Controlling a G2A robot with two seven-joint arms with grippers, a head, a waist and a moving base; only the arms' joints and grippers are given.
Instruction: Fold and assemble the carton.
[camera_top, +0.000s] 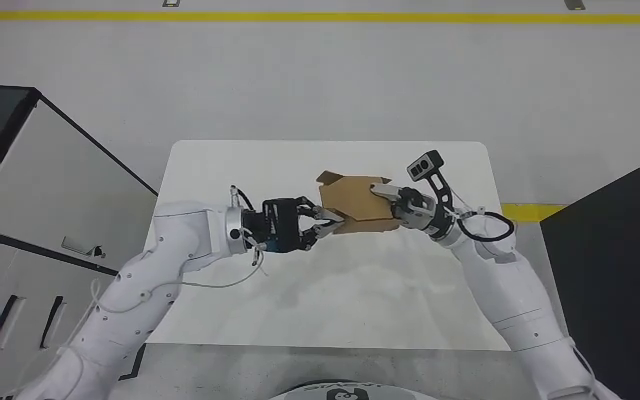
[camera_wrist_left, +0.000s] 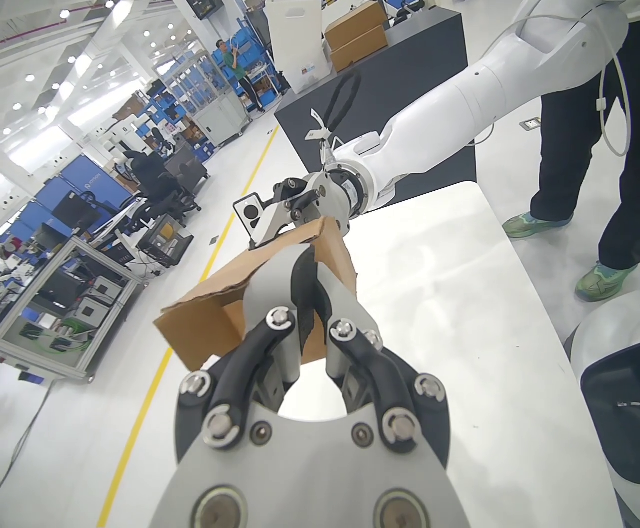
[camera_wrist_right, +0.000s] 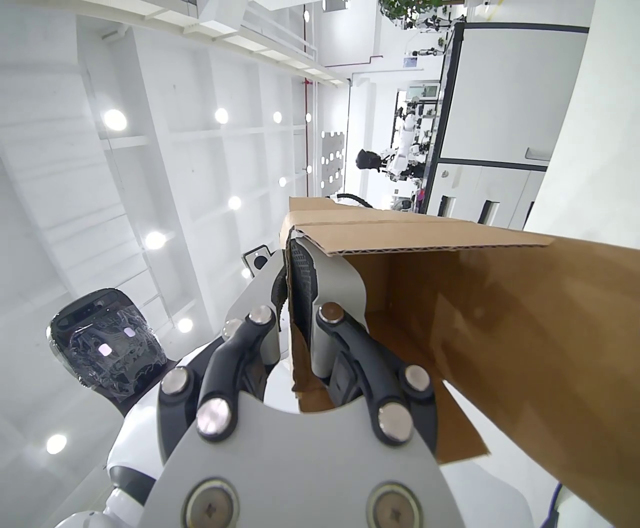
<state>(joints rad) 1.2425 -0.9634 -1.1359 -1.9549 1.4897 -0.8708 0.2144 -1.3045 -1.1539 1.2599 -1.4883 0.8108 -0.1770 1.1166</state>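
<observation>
Left tool, right tool, clamped on carton

Matt brown corrugated-cardboard carton; smooth white table.

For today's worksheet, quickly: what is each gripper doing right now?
Left gripper: shut on the carton.
Right gripper: shut on the carton, at its other end.

The right gripper pinches one wall of the brown carton, one finger inside the open box, the other outside. A flap with a corrugated edge lies across the fingertips.
</observation>
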